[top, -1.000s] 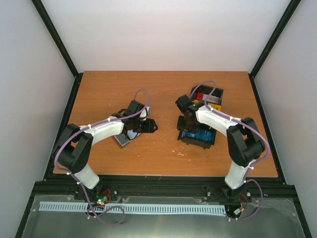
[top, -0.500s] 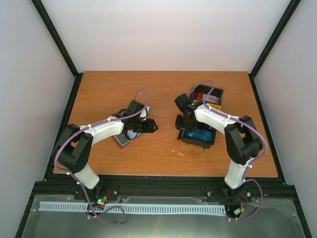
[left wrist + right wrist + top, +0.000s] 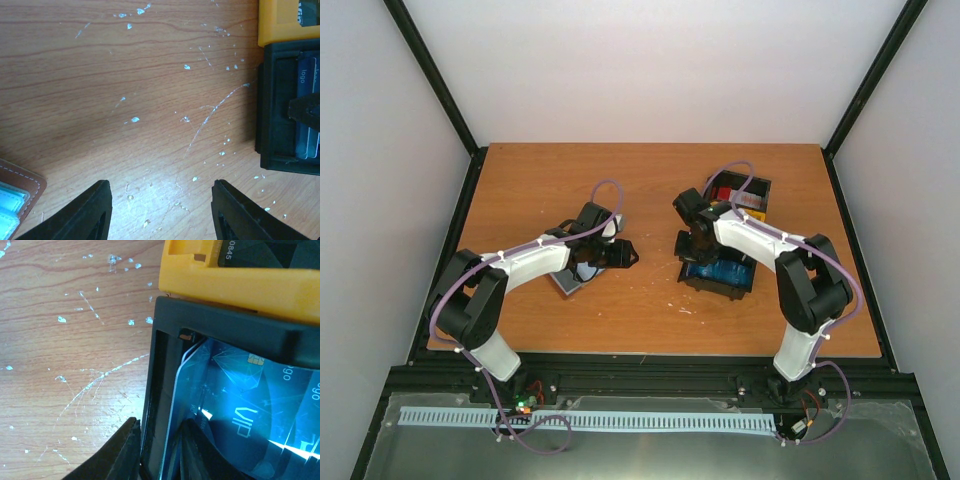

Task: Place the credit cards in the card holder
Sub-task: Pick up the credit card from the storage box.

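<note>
Right fingers [image 3: 124,454] straddle tray wall [image 3: 154,390], blue card [image 3: 235,405] edge (grip unclear); left fingers [image 3: 92,214] apart beside card holder [image 3: 25,181]

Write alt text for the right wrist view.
The right gripper straddles the side wall of a black tray, one finger outside over the wooden table, one inside beside a blue VIP card. A yellow tray with a dark card sits beyond.
</note>
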Available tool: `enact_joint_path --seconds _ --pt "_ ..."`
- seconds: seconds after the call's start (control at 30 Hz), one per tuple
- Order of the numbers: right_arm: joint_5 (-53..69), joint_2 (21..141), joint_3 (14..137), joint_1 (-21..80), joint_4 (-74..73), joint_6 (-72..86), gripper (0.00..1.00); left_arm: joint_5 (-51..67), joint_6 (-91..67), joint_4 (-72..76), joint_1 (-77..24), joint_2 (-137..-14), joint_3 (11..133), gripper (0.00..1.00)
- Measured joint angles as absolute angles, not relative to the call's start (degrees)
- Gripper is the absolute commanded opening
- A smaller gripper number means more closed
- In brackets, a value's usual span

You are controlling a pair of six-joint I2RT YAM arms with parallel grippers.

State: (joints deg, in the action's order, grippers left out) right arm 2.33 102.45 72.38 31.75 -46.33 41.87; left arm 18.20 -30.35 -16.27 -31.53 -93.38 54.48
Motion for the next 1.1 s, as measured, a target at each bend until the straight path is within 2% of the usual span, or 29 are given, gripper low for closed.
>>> enact_joint_path --seconds 0.13,0.4,1.1 --pt "2.17 102.13 72.40 31.75 -46.61 41.98 0.21 18.20 -30.35 -16.27 -31.53 -93.38 54.48 0.56" --pt "1.65 101.38 72.40 31.68 -46.94 42.41 0.03 18.20 -30.35 -16.27 -31.53 -93.38 54.48 0.56" --pt "0.86 97.76 71.77 31.22 -48.16 42.37 0.03 18.28 -30.30 -16.27 -31.53 -93.71 54.48 0.56"
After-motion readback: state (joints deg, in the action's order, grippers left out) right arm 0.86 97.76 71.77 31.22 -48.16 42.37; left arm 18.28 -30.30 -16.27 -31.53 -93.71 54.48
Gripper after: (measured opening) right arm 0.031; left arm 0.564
